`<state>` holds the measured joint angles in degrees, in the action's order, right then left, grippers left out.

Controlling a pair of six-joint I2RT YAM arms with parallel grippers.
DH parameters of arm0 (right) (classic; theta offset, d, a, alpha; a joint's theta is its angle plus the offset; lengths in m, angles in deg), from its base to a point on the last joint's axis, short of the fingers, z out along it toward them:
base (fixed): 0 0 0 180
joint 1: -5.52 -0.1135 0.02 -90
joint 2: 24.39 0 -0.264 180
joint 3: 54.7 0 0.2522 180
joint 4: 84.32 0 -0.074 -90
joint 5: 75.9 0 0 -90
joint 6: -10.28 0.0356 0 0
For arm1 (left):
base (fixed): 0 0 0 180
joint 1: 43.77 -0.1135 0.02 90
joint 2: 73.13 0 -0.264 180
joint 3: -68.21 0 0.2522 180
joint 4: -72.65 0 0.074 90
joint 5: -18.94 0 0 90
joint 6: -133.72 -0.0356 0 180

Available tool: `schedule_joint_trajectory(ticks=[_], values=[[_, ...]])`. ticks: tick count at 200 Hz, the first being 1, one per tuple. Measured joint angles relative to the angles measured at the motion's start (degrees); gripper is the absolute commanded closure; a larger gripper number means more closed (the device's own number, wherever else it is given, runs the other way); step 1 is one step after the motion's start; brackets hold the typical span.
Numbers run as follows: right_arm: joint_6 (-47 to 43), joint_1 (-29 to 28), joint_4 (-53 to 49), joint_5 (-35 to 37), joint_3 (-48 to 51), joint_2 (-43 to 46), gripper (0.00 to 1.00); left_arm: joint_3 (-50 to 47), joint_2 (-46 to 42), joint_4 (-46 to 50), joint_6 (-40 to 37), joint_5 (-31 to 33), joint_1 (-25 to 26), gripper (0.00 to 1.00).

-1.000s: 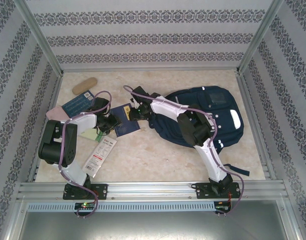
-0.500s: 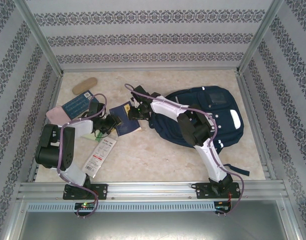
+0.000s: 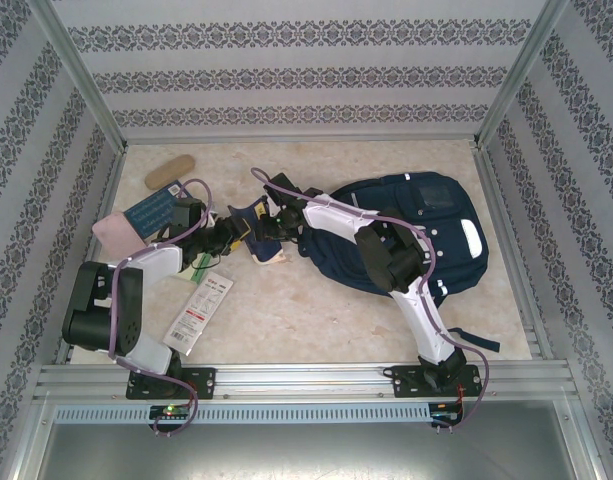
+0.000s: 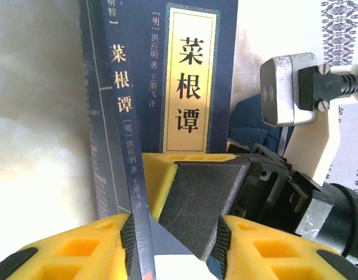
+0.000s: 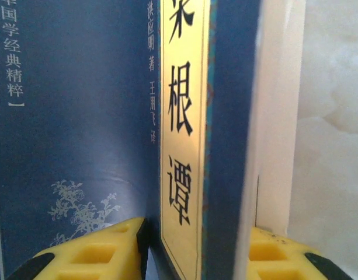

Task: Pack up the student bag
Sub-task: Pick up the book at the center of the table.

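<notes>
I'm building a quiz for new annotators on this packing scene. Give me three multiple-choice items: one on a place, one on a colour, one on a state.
1. Where on the table does the student bag lie? A near-left corner; B far-left corner; C right half.
2. The cover of the book is: A navy blue; B red; C green.
3. The book is: A inside the bag; B clamped between the fingers of the right gripper; C lying flat, untouched.
Answers: C, the top view shows it right of centre; A, both wrist views show navy; B, a yellow finger presses each side.
</notes>
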<state>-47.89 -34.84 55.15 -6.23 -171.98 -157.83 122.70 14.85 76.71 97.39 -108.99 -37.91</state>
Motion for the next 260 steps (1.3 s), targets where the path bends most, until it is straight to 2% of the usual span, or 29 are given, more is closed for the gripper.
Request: schedule_joint_trajectory(ticks=[34,41,53,79,127,192,229,260], values=[[0.0,0.0,0.3,-0.1,0.3,0.0,0.64,0.1,3.0,-2.8,0.3,-0.6,0.0,0.58],[0.0,0.0,0.3,-0.1,0.3,0.1,0.64,0.3,3.7,-2.6,0.2,-0.4,0.0,0.61],[0.0,0.0,0.3,-0.1,0.6,0.2,0.64,0.9,4.7,-1.7,0.0,0.5,0.0,0.72],[0.0,0.0,0.3,0.0,1.2,0.7,0.61,1.5,4.9,2.3,-2.2,3.1,0.0,0.85],[-0.2,0.9,-0.3,-0.2,5.2,4.7,0.57,3.6,3.6,11.0,-8.4,5.4,0.1,1.00],[-3.7,4.8,-4.8,2.7,8.1,18.3,0.47,5.7,1.2,13.4,-11.5,5.1,0.1,1.00],[-7.9,7.2,-7.8,9.6,12.5,26.8,0.43,8.6,-4.0,16.6,-12.3,4.9,0.1,1.00],[-10.1,9.8,-11.9,17.2,17.0,29.4,0.43,12.2,-8.2,18.5,-13.6,4.6,0.1,1.00]])
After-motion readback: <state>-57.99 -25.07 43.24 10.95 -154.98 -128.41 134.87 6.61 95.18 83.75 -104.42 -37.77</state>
